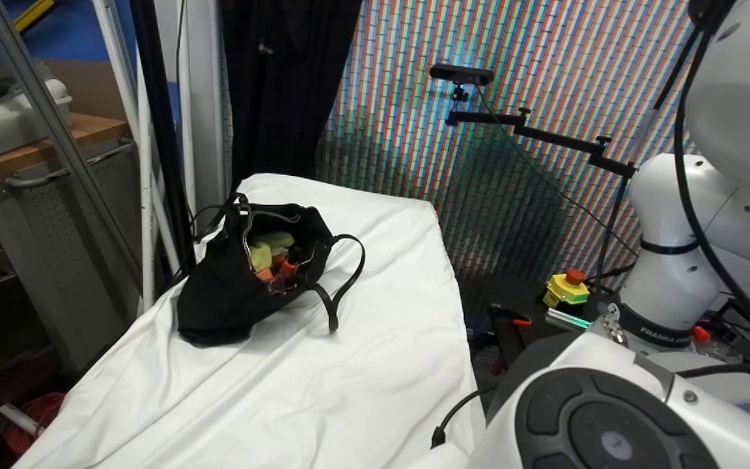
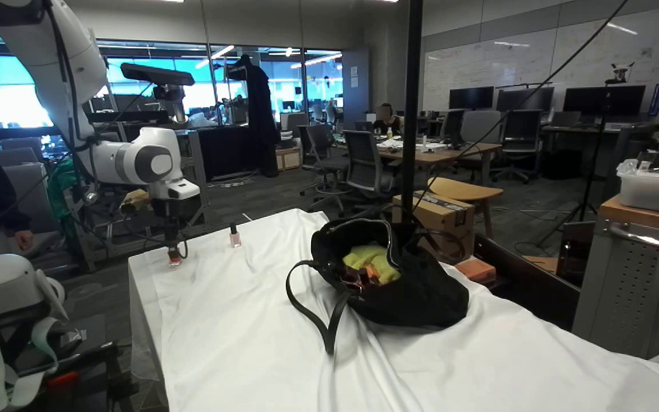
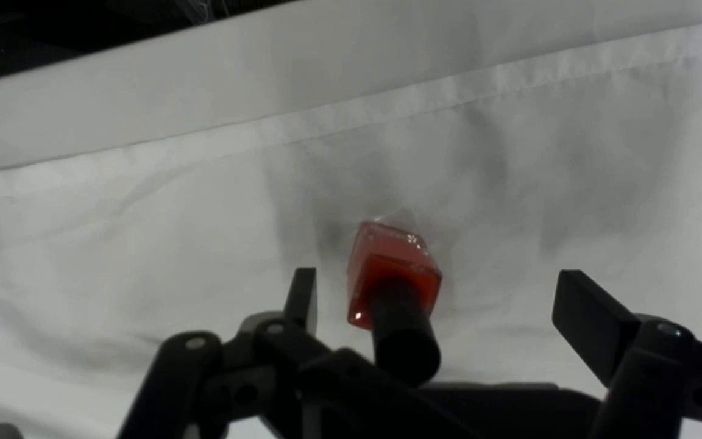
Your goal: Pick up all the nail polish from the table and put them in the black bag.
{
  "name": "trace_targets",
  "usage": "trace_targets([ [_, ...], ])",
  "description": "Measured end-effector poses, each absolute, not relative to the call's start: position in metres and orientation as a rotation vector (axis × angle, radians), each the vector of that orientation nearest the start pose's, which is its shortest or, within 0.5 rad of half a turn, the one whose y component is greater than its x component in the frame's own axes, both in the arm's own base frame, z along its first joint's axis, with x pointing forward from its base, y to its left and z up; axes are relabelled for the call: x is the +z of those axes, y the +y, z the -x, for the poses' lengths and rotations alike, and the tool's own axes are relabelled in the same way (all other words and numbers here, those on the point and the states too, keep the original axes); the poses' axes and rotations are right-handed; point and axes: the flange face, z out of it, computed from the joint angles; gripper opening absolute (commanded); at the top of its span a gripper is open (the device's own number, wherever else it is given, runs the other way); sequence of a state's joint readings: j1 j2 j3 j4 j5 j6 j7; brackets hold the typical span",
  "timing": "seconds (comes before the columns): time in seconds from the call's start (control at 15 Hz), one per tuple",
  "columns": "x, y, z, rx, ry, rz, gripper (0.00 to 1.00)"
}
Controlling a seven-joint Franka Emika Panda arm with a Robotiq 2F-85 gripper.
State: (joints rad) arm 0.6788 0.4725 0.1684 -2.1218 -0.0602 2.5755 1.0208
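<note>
Occupying the foreground of both exterior views, the table (image 2: 232,337) was draped in a wrinkled white cloth (image 1: 375,365), with long folds visible across its surface. The robot arm (image 2: 129,163) extended over one end of it, its wrist directed downward. The black bag (image 2: 421,297) rested on the cloth in both exterior views, slouched to one side with its mouth open. The gripper (image 3: 439,299) was positioned low over the cloth near the table's edge, its fingers (image 3: 592,323) spread well apart. Yellow-green contents (image 2: 366,257) showed inside the bag, alongside orange and dark red items (image 2: 357,278) whose exact nature could not be determined. A pale pink bottle of nail polish (image 2: 235,237), black-capped, stood upright on the cloth, apart from the gripper and the bag. A red bottle of nail polish (image 3: 384,265), also black-capped, stood upright on the cloth between the fingers, with a visible gap on either side
</note>
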Motion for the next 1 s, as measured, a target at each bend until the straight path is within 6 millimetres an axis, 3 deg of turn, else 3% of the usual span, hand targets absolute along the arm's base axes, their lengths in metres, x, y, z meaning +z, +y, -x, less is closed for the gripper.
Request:
trace_targets([
  [1.0,0.1797,0.4278,-0.3711,0.082,0.225,3.128,1.0],
])
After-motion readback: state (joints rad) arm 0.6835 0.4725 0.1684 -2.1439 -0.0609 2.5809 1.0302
